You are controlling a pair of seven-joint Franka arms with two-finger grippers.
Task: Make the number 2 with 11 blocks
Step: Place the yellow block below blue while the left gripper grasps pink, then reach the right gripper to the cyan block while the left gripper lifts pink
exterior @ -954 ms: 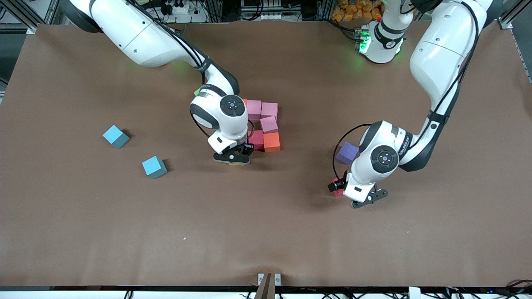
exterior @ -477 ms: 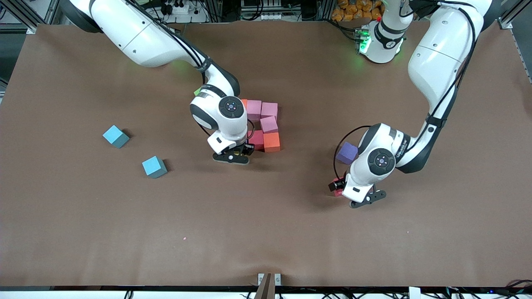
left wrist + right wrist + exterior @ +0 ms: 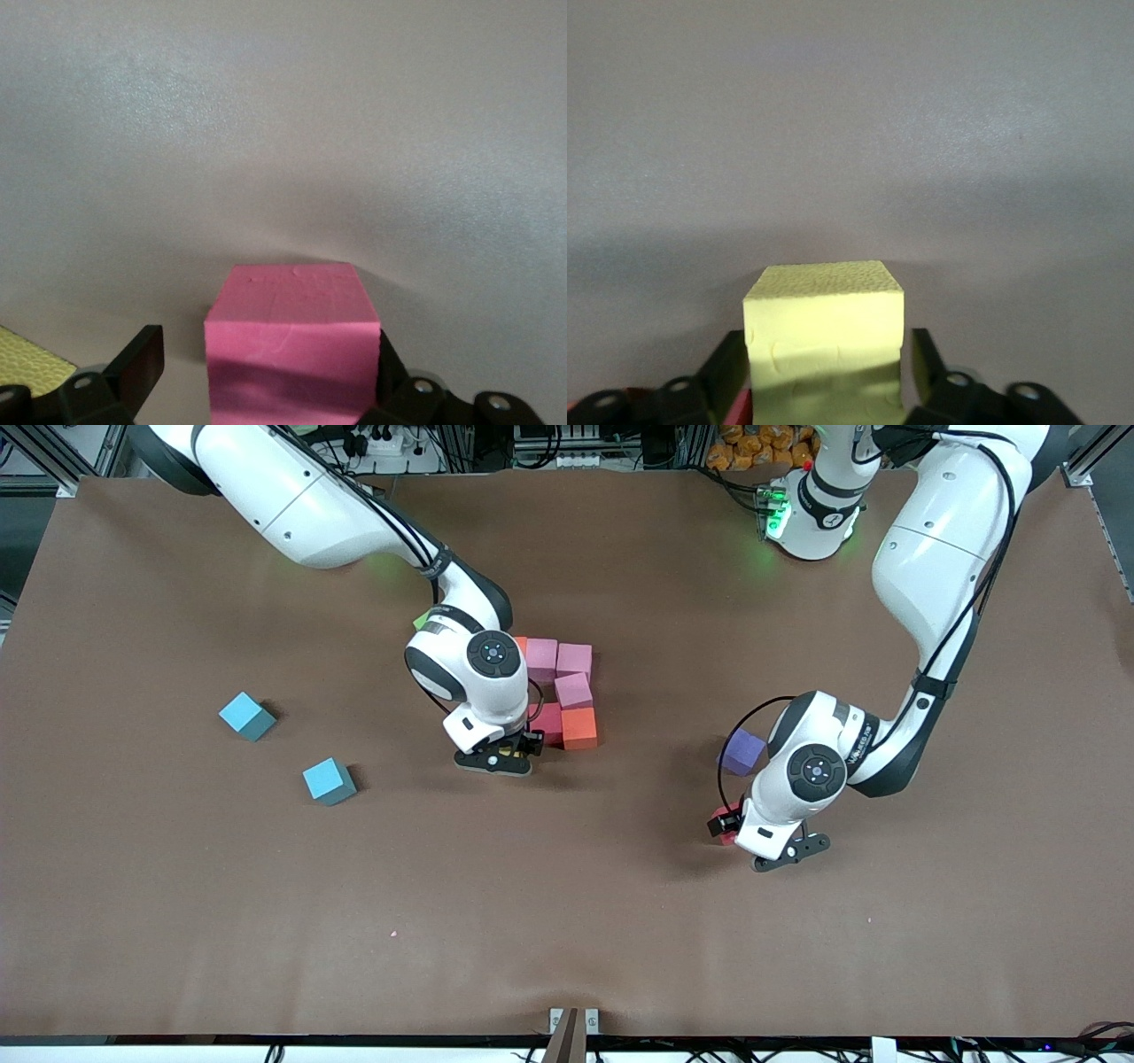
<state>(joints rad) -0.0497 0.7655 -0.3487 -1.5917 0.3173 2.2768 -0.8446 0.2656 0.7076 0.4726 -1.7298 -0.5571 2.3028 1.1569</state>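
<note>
The right gripper [image 3: 501, 763] is sitting low at the table [image 3: 567, 921], straddling a yellow block [image 3: 824, 328] that is resting on the brown surface. Its fingers [image 3: 731, 367] seem to be standing just clear of the block's sides rather than squeezing it, though the gap is thin. In the front view this spot is lying at about seven o'clock from the part-built number 2 [image 3: 560, 691]. There, three pink blocks [image 3: 573, 660], a red block [image 3: 549, 722] and an orange block [image 3: 578, 728] are packed touching one another. A sliver of another orange block [image 3: 522, 642] is showing at the cluster's eleven o'clock corner. The left gripper [image 3: 788, 853] is hanging low toward the left arm's end of the table, at about four o'clock from the cluster. Its jaws are spread wide around a second red block [image 3: 292, 341], with clear space on at least one side. A purple block [image 3: 742, 751] is lying at about twelve o'clock from that block, nearly touching the arm. Two light blue blocks [image 3: 246, 716] are sitting well apart from the rest at about nine o'clock from the cluster. A green cube [image 3: 420, 621] is peeking out beside the right arm's wrist.
</note>
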